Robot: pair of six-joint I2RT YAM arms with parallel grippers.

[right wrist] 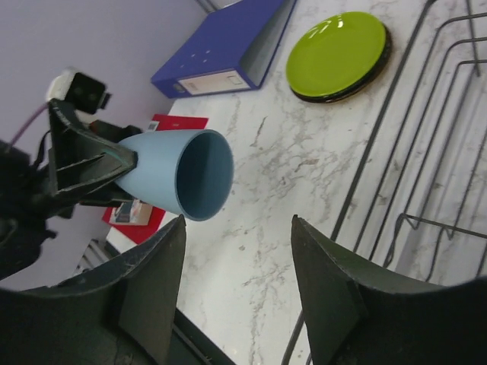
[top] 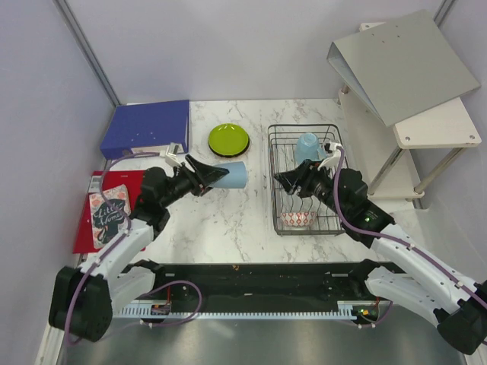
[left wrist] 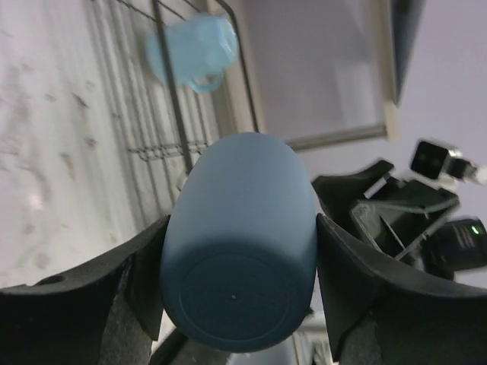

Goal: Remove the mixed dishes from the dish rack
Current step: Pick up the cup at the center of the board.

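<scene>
Dishes are split between the black wire dish rack, at 3 o'clock on the white marbled surface, and the open space beside it. Nearest, at about 4 o'clock, a red-and-white patterned bowl sits in the rack's near end, not yet taken out.

Further in, near the middle of the surface, the left claw is clamped on a light blue tapered cup. Its fingers press the cup's sides at the closed base. The cup lies sideways in the air, its mouth turned towards 3 o'clock. Holding it by the base keeps the fingers out of the mouth, and it probably goes to the right claw next.

Facing it across a small gap, the right claw hovers at the rack's 9 o'clock wall with jaws spread wide and nothing between them. The rack is on the right arm's side and the free space on the left's, which is likely why the cup sits between the two.

At the rack's far end a second light blue cup, with a handle, waits. At 12 o'clock a lime green round plate rests on a black plate, already unloaded. A blue ring binder lies at 10 o'clock.
</scene>
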